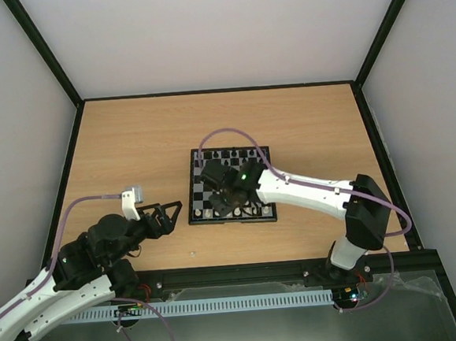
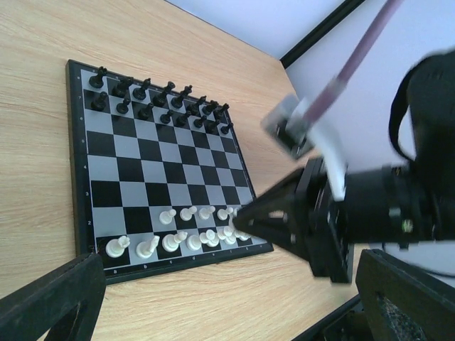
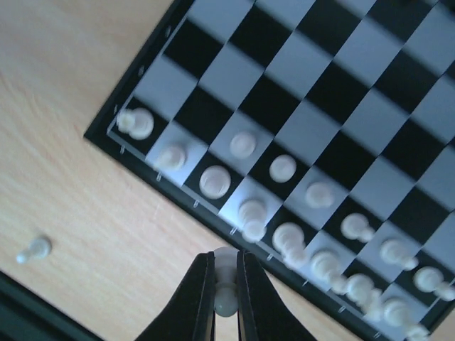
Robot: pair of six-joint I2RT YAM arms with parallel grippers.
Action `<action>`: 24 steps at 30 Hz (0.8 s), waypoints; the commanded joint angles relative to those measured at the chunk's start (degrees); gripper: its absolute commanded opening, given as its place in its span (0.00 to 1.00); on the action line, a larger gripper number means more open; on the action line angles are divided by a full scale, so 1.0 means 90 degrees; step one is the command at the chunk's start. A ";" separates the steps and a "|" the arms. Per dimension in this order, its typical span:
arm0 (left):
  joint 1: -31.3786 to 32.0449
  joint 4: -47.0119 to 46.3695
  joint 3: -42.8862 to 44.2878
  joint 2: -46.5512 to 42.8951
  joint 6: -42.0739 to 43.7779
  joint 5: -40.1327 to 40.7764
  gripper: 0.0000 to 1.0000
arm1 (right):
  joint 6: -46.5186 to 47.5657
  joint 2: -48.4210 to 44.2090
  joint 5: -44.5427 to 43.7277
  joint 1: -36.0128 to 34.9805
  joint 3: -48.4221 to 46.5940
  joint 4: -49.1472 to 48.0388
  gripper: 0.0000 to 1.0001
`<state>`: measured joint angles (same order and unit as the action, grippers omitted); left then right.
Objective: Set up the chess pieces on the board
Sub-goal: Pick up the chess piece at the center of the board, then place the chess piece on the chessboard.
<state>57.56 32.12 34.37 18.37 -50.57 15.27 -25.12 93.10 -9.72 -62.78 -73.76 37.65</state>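
Table (image 1: 131,146): carries the board (image 2: 142,153) centrally, within reach of both your arms.
Board: black pieces (image 2: 160,99) fill the far rows; white pieces (image 2: 186,238) crowd the near rows.
Left claw (image 1: 167,216): jaws wide apart and empty, parked left of the board, leaving you room.
Right claw (image 3: 226,264): clamped on a white piece (image 3: 226,291) by the near border, probably bound for a gap.
Stray piece (image 3: 34,249): lies on the table, apart from the board; fetch it later.

Middle of the board (image 2: 163,167): open ranks between the black pieces (image 2: 160,103) and the white pieces (image 2: 186,238).
Near ranks: crowded, right arm (image 1: 309,192) overhead.
Left edge: left gripper (image 1: 172,217) close beside.
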 commanded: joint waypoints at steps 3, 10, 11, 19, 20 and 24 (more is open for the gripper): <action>-0.0019 -0.0057 0.0068 0.0112 0.0053 0.0090 0.99 | 0.0594 0.0592 -0.0075 0.0450 -0.1075 0.0669 0.02; -0.0019 -0.0043 0.0074 0.0076 0.0039 0.0091 0.99 | 0.0835 0.1581 0.0062 0.0579 -0.1829 0.0753 0.02; -0.0019 -0.0037 0.0070 0.0055 0.0038 0.0086 0.99 | 0.0856 0.1692 0.0078 0.0583 -0.1851 0.0749 0.02; -0.0019 -0.0035 0.0092 0.0058 0.0051 0.0101 0.99 | 0.0924 0.2292 0.0284 0.0589 -0.1854 0.0632 0.02; -0.0019 -0.0042 0.0090 0.0060 0.0064 0.0101 0.99 | 0.0924 0.2348 0.0296 0.0589 -0.2000 0.0631 0.02; -0.0025 -0.0046 0.0081 0.0058 0.0067 0.0101 0.99 | 0.0940 0.2546 0.0325 0.0586 -0.2131 0.0640 0.02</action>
<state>57.56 32.10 34.37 19.16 -50.54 15.49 -17.74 114.41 -7.66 -57.71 -90.24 40.53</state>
